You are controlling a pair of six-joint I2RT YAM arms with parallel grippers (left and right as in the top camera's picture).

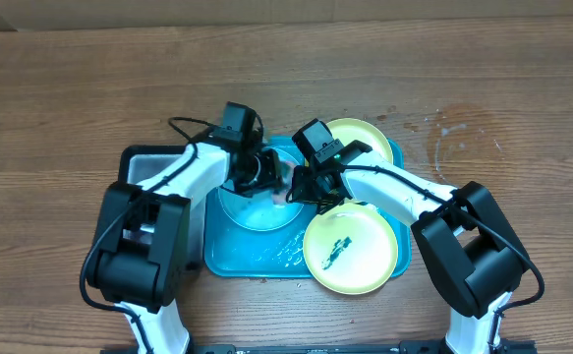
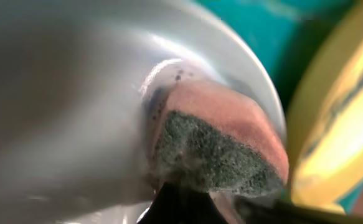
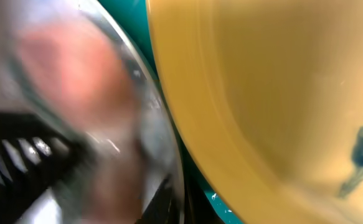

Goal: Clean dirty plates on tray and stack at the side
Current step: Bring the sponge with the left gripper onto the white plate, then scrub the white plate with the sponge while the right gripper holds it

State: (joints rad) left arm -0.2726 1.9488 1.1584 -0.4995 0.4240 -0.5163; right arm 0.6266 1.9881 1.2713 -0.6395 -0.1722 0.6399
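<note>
The light blue plate [image 1: 257, 208] lies in the turquoise tray [image 1: 229, 258]. My left gripper [image 1: 258, 173] is shut on a pink sponge with a green scouring face [image 2: 218, 146] and presses it on that plate [image 2: 75, 93]. My right gripper [image 1: 304, 185] is shut on the plate's right rim [image 3: 159, 134]. A yellow-green plate [image 1: 350, 251] with a dark smear [image 3: 358, 155] lies at the tray's front right. The second yellow-green plate [image 1: 363, 138] lies at the tray's back right, partly hidden by the right arm.
A light grey tray [image 1: 148, 165] with a dark rim stands left of the turquoise tray, mostly under the left arm. Wet marks [image 1: 458, 138] show on the wooden table at the back right.
</note>
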